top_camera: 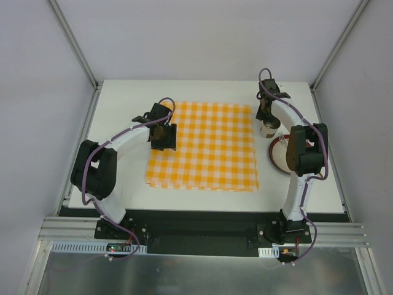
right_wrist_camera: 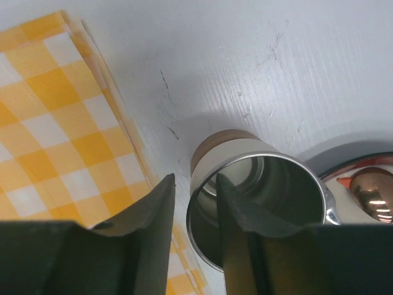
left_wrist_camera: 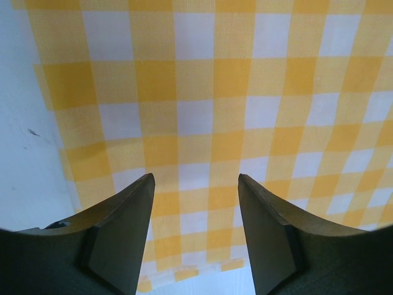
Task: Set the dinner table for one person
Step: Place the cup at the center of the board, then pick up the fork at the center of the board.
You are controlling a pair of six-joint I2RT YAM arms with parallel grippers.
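The white dinner table (top_camera: 202, 92) carries an orange-and-white checked cloth (top_camera: 206, 147) at its middle. My left gripper (top_camera: 163, 142) hangs open and empty over the cloth's left edge; the left wrist view shows it (left_wrist_camera: 195, 178) above the cloth (left_wrist_camera: 215, 92). A steel cup (top_camera: 268, 129) stands upright just right of the cloth, beside a red-rimmed plate (top_camera: 276, 161). My right gripper (right_wrist_camera: 195, 177) straddles the rim of the cup (right_wrist_camera: 245, 150): one finger inside, one outside, with a small gap to the wall.
A fork (top_camera: 281, 138) lies on the plate, and a copper-coloured spoon (right_wrist_camera: 368, 190) shows there in the right wrist view. The cloth's right edge (right_wrist_camera: 123, 141) lies close to the cup. My right forearm hides part of the plate.
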